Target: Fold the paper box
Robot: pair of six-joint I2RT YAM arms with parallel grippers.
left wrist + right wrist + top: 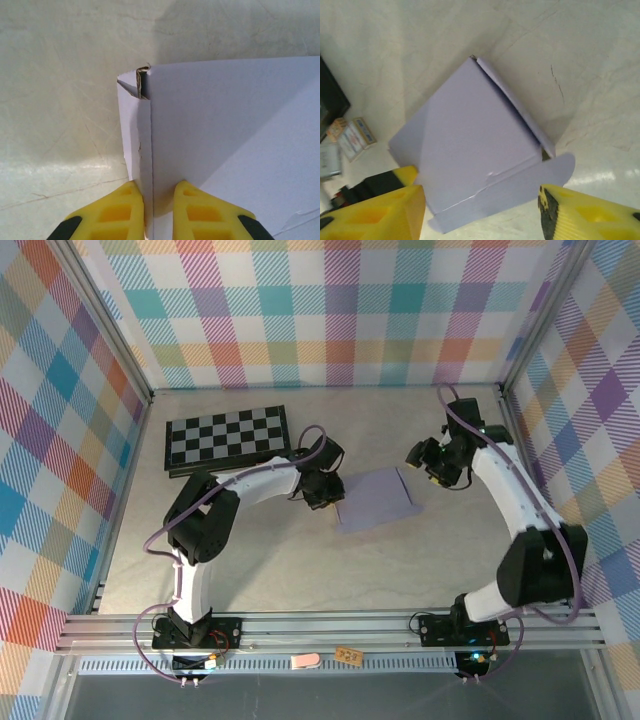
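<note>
The paper box [378,498] is seen lying on the bench [300,570], near its middle, between the two arms and to the right of the checkerboard [228,438]. The left tool [325,495] is placed at the box's left edge. In the left wrist view the left tool [159,200] is set narrow, and an upright side fold of the paper box [225,125] is held between its yellow fingers [125,215]. The right tool [428,468] is placed by the box's far right corner. In the right wrist view the right tool [479,200] is spread wide over the paper box [470,140]. A rounded flap [560,167] is seen standing out at one edge, and a small card pack [357,137] is seen on the bench beside the box.
</note>
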